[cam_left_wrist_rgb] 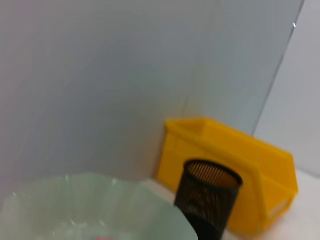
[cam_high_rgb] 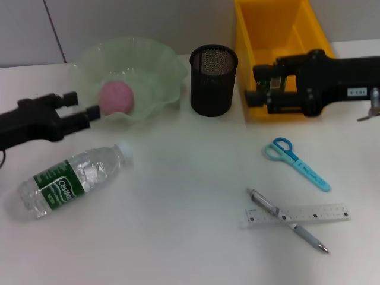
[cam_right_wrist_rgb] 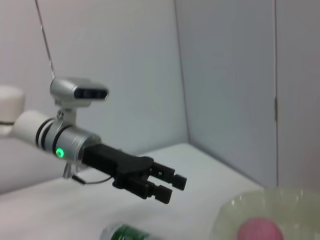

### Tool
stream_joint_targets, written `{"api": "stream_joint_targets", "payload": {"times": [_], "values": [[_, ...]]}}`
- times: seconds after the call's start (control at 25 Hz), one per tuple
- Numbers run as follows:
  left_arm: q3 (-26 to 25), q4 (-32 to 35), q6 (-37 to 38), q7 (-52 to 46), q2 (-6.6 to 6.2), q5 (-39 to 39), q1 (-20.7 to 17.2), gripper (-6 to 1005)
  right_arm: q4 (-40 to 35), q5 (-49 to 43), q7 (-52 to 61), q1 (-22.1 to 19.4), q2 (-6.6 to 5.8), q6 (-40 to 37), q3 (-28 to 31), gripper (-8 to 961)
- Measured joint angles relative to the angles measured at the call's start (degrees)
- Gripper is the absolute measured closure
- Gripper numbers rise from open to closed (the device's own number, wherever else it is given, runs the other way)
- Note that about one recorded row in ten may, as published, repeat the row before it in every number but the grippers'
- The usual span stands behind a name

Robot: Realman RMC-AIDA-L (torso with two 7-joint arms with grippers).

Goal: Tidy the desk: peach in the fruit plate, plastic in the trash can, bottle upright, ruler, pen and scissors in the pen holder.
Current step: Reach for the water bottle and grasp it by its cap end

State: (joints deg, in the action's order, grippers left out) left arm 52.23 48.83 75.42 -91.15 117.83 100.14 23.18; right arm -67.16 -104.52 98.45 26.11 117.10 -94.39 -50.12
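Bottle (cam_right_wrist_rgb: 126,232) and fruit plate (cam_right_wrist_rgb: 250,210) cut off by right wrist view's edge.

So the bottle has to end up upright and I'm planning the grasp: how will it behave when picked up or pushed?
The bottle lies on its side on the table, so a sideways nudge would probably roll it. Its clear, crinkled wall looks thin and may dent under a firm squeeze. It seems mostly empty, so probably light and easy to tip once stood up.
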Motion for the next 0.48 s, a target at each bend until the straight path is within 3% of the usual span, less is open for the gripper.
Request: {"api": "stream_joint_targets", "payload": {"times": [0.48], "values": [[3.3,6.4,1.0,-9.2,0.3,16.7,4.1,313,1.1,-0.8,2.1,0.7,-0.55,0.5,3.6,364]]}}
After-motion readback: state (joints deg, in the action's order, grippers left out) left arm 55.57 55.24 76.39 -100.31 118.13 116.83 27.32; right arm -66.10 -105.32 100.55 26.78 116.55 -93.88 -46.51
